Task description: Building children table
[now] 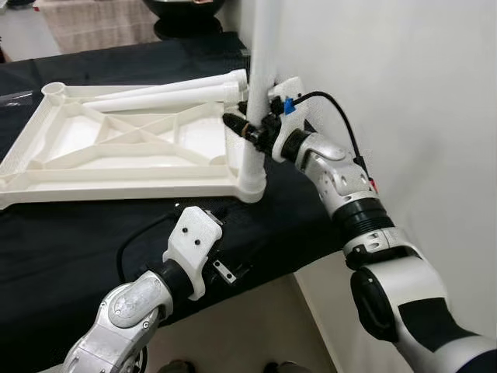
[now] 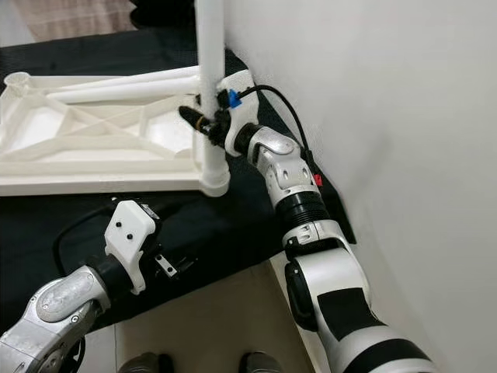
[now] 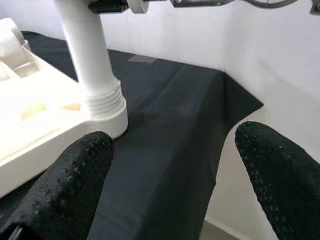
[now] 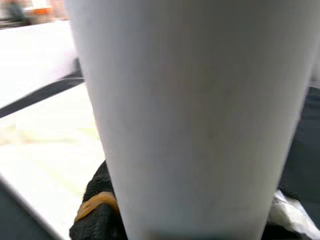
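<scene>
One upright leg (image 1: 260, 85) in right pincer (image 1: 247, 128)

Tabletop (image 1: 116, 148): white plastic
Upright leg (image 1: 260, 85): white
Cloth (image 1: 70, 241): black
Left gripper fingers (image 3: 65, 195): black, dotted texture
Wall (image 1: 404, 70): white
Arms (image 1: 342, 183): silver

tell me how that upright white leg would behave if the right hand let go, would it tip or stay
The upright leg likely stays: its ribbed foot sits in the corner socket of the upturned tabletop. It looks like stiff, light, hollow plastic. If only loosely seated, its height could let it lean. The right hand is shut on it; the left hand is open, nearer the table edge.
</scene>
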Controlling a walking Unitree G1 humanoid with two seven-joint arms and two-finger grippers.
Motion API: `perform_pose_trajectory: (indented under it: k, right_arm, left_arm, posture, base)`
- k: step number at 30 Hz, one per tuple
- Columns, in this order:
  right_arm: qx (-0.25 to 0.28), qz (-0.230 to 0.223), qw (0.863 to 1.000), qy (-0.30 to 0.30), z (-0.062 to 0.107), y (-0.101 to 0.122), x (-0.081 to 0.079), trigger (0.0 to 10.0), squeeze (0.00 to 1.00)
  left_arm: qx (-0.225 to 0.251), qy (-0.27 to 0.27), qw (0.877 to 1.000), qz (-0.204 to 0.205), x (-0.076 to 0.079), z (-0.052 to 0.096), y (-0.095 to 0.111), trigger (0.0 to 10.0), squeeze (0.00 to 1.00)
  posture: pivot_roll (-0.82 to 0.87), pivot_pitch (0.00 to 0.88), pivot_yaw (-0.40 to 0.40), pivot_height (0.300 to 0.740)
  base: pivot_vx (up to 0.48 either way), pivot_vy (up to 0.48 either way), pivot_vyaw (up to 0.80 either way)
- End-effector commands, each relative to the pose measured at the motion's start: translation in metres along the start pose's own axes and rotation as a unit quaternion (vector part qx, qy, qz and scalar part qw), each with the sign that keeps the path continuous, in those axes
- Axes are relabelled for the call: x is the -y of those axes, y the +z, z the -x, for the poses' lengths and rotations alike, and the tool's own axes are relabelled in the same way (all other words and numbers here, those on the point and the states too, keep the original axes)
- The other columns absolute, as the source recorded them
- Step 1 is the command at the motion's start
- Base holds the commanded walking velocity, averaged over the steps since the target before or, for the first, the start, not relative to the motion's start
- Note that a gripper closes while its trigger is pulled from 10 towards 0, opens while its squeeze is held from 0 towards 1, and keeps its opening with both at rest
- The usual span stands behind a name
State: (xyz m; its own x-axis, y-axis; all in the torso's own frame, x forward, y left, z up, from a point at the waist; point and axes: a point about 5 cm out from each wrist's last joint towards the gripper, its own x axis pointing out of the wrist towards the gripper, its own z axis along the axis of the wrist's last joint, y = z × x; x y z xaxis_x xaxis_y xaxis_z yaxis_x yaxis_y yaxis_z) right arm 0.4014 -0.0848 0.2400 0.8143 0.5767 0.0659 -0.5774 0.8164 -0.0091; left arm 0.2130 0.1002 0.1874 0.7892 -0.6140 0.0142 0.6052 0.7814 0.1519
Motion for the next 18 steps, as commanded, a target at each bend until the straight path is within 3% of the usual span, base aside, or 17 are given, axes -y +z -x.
perform_pose_trajectory:
  k: [1, 3, 8, 9, 11, 12, 13, 15, 17, 18]
  right_arm:
    - [-0.130, -0.076, 0.985, -0.086, 0.016, -0.064, 0.011, 10.0, 0.00]
    - [-0.131, -0.097, 0.972, -0.167, 0.015, -0.067, 0.012, 10.0, 0.00]
    - [-0.119, -0.123, 0.960, -0.221, 0.012, -0.067, 0.005, 10.0, 0.00]
    - [-0.106, -0.130, 0.954, -0.248, 0.011, -0.066, 0.002, 10.0, 0.00]
    - [-0.085, -0.136, 0.928, -0.336, 0.012, -0.064, -0.001, 10.0, 0.00]
    - [-0.085, -0.136, 0.928, -0.336, 0.012, -0.064, -0.001, 10.0, 0.00]
    - [-0.067, -0.142, 0.914, -0.375, 0.013, -0.062, -0.003, 10.0, 0.00]
    - [-0.067, -0.142, 0.914, -0.375, 0.013, -0.062, -0.003, 10.0, 0.00]
    - [-0.051, -0.137, 0.889, -0.435, 0.015, -0.058, -0.006, 10.0, 0.00]
    - [-0.055, -0.136, 0.868, -0.474, 0.015, -0.057, -0.009, 10.0, 0.00]
  left_arm:
    - [-0.004, 0.004, 1.000, 0.000, 0.001, 0.001, -0.003, 10.0, 0.00]
    - [-0.004, 0.004, 1.000, -0.001, 0.001, 0.000, -0.003, 10.0, 0.00]
    - [-0.002, 0.005, 1.000, 0.000, 0.001, -0.001, -0.003, 10.0, 0.00]
    - [-0.001, 0.006, 1.000, 0.001, 0.001, -0.002, -0.003, 10.0, 0.00]
    - [0.002, 0.008, 1.000, 0.000, 0.001, -0.003, -0.002, 10.0, 0.00]
    - [0.002, 0.008, 1.000, 0.000, 0.001, -0.003, -0.002, 10.0, 0.00]
    - [0.004, 0.010, 1.000, 0.000, 0.001, -0.003, -0.001, 10.0, 0.00]
    - [0.004, 0.010, 1.000, 0.000, 0.001, -0.003, -0.001, 10.0, 0.00]
    - [0.006, 0.011, 1.000, -0.001, 0.000, -0.003, -0.001, 10.0, 0.00]
    - [0.007, 0.012, 1.000, 0.000, 0.000, -0.004, -0.001, 10.0, 0.00]
  posture:
    - [0.07, 0.184, -0.069, 0.740]
    - [0.07, 0.184, -0.069, 0.740]
    - [0.07, 0.187, -0.071, 0.740]
    - [0.07, 0.187, -0.071, 0.740]
    - [0.07, 0.190, -0.076, 0.740]
    - [0.07, 0.190, -0.076, 0.740]
    - [0.07, 0.189, -0.077, 0.740]
    - [0.07, 0.189, -0.077, 0.740]
    - [0.07, 0.189, -0.079, 0.740]
    - [0.07, 0.190, -0.078, 0.740]
  base:
    - [0.000, 0.000, 0.00]
    - [0.000, 0.000, 0.00]
    - [0.000, 0.000, 0.00]
    - [0.000, 0.000, 0.00]
    - [0.000, 0.000, 0.00]
    - [0.000, 0.000, 0.00]
    - [0.000, 0.000, 0.00]
    - [0.000, 0.000, 0.00]
    - [0.000, 0.000, 0.00]
    - [0.000, 0.000, 0.00]
